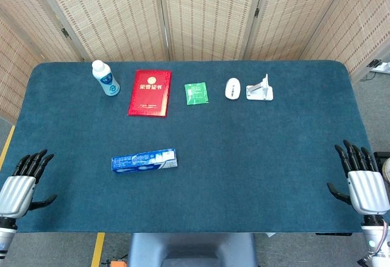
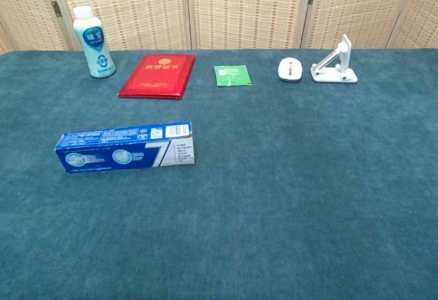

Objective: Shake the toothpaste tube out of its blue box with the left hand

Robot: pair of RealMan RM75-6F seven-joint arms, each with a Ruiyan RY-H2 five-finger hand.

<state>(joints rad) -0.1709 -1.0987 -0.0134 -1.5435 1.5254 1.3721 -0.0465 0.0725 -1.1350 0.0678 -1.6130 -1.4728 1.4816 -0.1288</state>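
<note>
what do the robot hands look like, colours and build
Both match: the left robot hand and right robot hand have slim black segmented fingers on a silver-white, ribbed metallic palm shell. The thumbs are black too. Below the right robot hand sits a pale wrist section with a thin reddish cable beside it; the left wrist is cut off by the frame edge. No sleeves or readable markings show. The chest view shows neither.

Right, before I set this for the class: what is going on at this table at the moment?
Nothing is being handled yet. The blue box lies on its side on the table, closed as far as can be seen. The left hand and right hand rest open at the near edges, both apart from it. A bottle, red booklet and small items line the far side.
</note>
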